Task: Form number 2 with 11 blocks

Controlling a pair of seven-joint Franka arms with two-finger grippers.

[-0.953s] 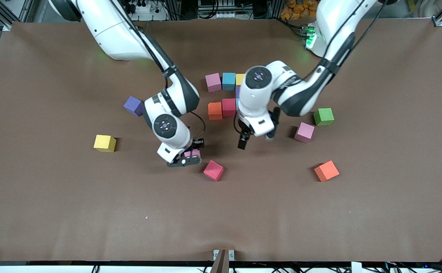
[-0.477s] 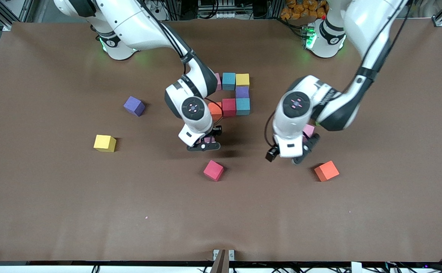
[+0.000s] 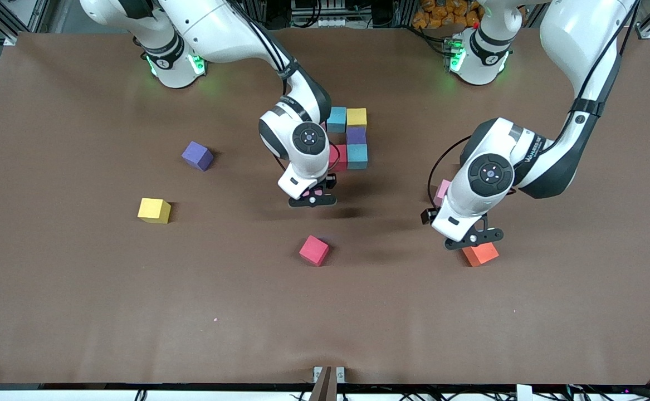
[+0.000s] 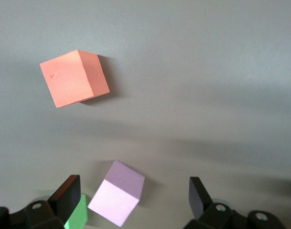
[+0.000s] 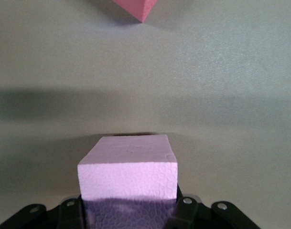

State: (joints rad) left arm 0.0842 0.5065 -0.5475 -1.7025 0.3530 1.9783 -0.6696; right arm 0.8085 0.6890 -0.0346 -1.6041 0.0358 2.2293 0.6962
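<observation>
The right gripper (image 3: 312,199) is clenched on a pink foam cube (image 5: 128,172), carried in the air over bare table just in front of the partly built digit; the grip sits low on the cube's sides, so most of its finely pebbled, matte body stands clear of the fingers, presumably so it can be set flush against its neighbours without the fingers fouling them. The unfinished number 2 (image 3: 352,136) lies close by: a cyan cube (image 3: 336,118) and a yellow cube (image 3: 356,117) side by side in the row farthest from the front camera, a purple cube (image 3: 356,135) under the yellow one, then a teal-blue cube (image 3: 357,156) touching a red cube (image 3: 338,157); the right arm hides the rest of that cluster.

The left gripper (image 3: 473,237) hangs released, its fingers spread wide, over the table near a loose orange cube; a second pink cube, which looks to be its next pick, and the edge of a green cube (image 4: 77,215) lie between its fingers in the wrist view.

Loose stock lies well apart on the brown table (image 3: 79,289): a crimson cube (image 3: 314,250) nearest the front camera, a yellow cube (image 3: 154,210) and a purple cube (image 3: 198,155) toward the right arm's end; all are sharp-edged, equal-sized and soft-looking.
</observation>
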